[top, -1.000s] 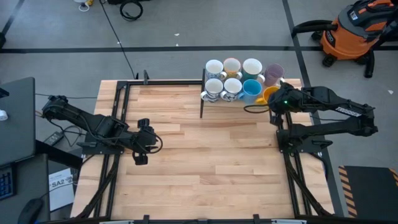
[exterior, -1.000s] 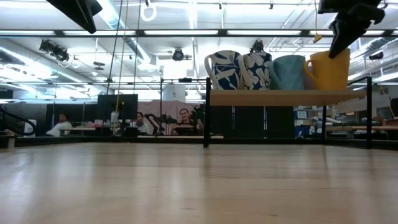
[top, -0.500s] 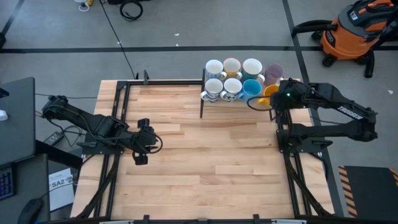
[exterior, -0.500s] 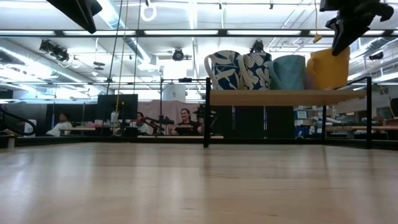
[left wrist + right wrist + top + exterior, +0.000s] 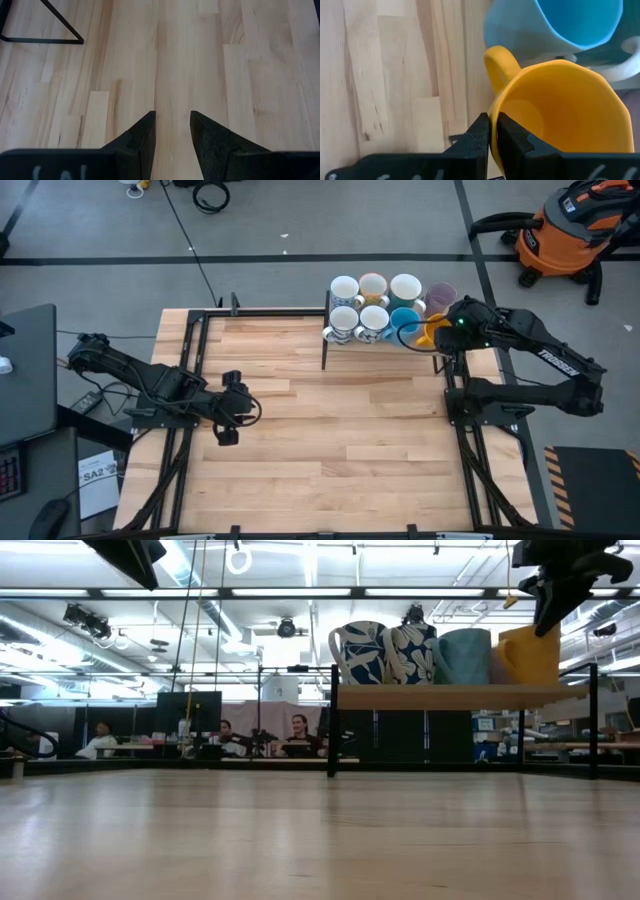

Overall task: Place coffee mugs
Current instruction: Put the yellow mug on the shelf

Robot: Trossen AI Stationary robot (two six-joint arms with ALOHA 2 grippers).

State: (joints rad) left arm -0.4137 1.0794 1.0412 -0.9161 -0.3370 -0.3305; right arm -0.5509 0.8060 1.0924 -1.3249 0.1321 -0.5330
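Observation:
Several coffee mugs stand in two rows on a raised wooden shelf (image 5: 450,696) at the table's far right. Among them are two blue-patterned mugs (image 5: 385,652), a blue mug (image 5: 405,321) and a purple mug (image 5: 441,295). At the row's right end, next to the blue mug (image 5: 555,25), is a yellow mug (image 5: 430,333). My right gripper (image 5: 492,132) is shut on it from above. My left gripper (image 5: 172,130) hovers open over bare wood at the table's left (image 5: 226,430). My right gripper pinches the yellow mug's rim wall (image 5: 493,117) just beside the handle (image 5: 497,65), one finger (image 5: 512,140) inside the mug and one (image 5: 479,135) outside. The fingers slant down from above. The mug stays upright with its base (image 5: 530,680) at the shelf top; whether it rests there I cannot tell.
The shelf stands on a black metal frame with a post (image 5: 333,725) at its left end. A black rail (image 5: 190,355) runs along the table's left side. An orange vacuum (image 5: 570,230) stands on the floor beyond the right corner. People sit in the room behind.
My right gripper has swung toward the table's far edge and rolled at the wrist, still shut on the yellow mug. The mug has turned about at the right end of the row, staying upright beside the blue mug.

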